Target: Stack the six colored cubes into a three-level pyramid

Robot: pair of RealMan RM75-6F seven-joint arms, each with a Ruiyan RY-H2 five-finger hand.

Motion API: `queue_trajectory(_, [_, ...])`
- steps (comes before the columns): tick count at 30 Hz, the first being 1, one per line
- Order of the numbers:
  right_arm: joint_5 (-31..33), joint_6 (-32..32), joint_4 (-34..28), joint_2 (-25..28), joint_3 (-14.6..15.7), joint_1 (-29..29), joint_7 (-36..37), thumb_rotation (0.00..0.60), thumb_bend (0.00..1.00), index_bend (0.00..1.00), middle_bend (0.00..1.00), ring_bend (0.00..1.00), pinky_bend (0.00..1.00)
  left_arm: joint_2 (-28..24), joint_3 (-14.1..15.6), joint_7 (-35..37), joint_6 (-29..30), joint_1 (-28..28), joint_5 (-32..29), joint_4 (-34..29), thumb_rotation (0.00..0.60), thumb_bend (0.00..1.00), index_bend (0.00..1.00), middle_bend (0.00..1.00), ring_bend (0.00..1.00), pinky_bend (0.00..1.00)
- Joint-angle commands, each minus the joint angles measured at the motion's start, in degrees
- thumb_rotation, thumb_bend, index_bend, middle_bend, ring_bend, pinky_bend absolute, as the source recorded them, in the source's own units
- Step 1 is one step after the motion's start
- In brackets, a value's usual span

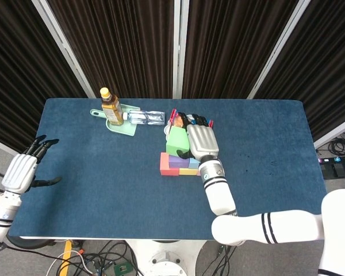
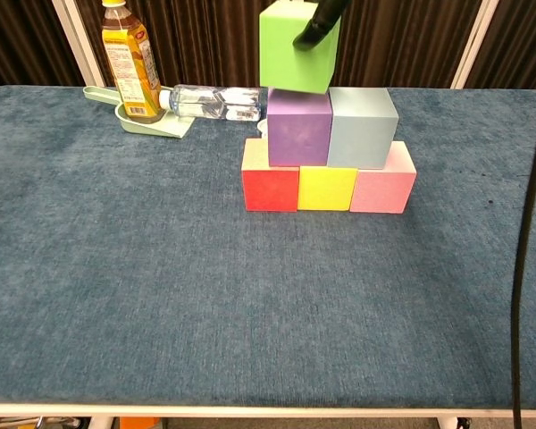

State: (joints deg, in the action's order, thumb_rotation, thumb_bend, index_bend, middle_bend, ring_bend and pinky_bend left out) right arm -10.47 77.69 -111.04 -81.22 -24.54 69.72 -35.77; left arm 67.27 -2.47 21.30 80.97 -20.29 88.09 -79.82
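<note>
A red cube (image 2: 271, 182), a yellow cube (image 2: 327, 188) and a pink cube (image 2: 383, 185) form the bottom row. On them stand a purple cube (image 2: 298, 128) and a pale blue cube (image 2: 362, 128). My right hand (image 1: 199, 141) grips a green cube (image 2: 298, 46), (image 1: 176, 141), holding it tilted just above the purple cube, left of the stack's middle. A dark fingertip (image 2: 314, 27) lies across its front face. My left hand (image 1: 22, 169) hovers with fingers spread and empty off the table's left edge.
A tea bottle (image 2: 129, 61) stands on a pale green scoop (image 2: 147, 121) at the back left, with a clear plastic bottle (image 2: 213, 101) lying beside it. Small colourful items (image 1: 175, 117) lie behind the stack. The blue table (image 2: 161, 295) stretches toward me.
</note>
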Motion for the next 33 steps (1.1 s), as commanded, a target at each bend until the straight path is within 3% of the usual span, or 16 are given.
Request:
queue_trajectory(1, [-2.3,-1.0,-2.2,2.4,-0.5,-2.0,1.1,0.600,0.22,0.00,0.45,0.00,0.00,0.0,0.0,-0.1,-0.5,-0.1,0.1,-0.2,0.600,0.03,0.14,0.17,0.05,0.25])
queue_trajectory(4, [-5.4,-4.9,-3.1,5.2,-0.1,-4.2,3.1,0.600,0.22,0.00,0.47,0.00,0.00,0.3,-0.1,-0.5,-1.4,-0.3,-0.1,-0.2,0.600,0.03,0.14,0.17,0.05,0.25])
queue_trajectory(11, [-21.4,-17.6,-0.4,10.8,4.5,-10.0,10.3,0.600,0.22,0.00,0.47,0.00,0.00,1.0,-0.2,-1.8,-3.6,-0.9,-0.3,-0.6,0.600,0.03,0.14,0.17,0.05,0.25])
queue_trajectory(16, [-30.3,-19.4,2.5,11.3,7.5,-12.5,12.7,0.600,0.21,0.00,0.47,0.00,0.00,1.5,-0.2,-2.6,-4.6,-1.1,-0.4,-0.8,0.600,0.03,0.14,0.17,0.05,0.25])
queue_trajectory(24, [-33.6,-17.7,4.7,8.7,9.1,-14.7,14.8,0.600,0.21,0.00,0.47,0.00,0.00,1.8,-0.4,-2.7,-5.2,-1.3,-0.5,-0.8,0.600,0.03,0.14,0.17,0.05,0.25])
queue_trajectory(33, [-33.8,-17.6,4.8,7.8,8.7,-15.1,15.1,0.600,0.21,0.00,0.47,0.00,0.00,1.3,-0.5,-1.7,-5.3,-1.1,-0.2,-0.8,0.600,0.03,0.14,0.17,0.05,0.25])
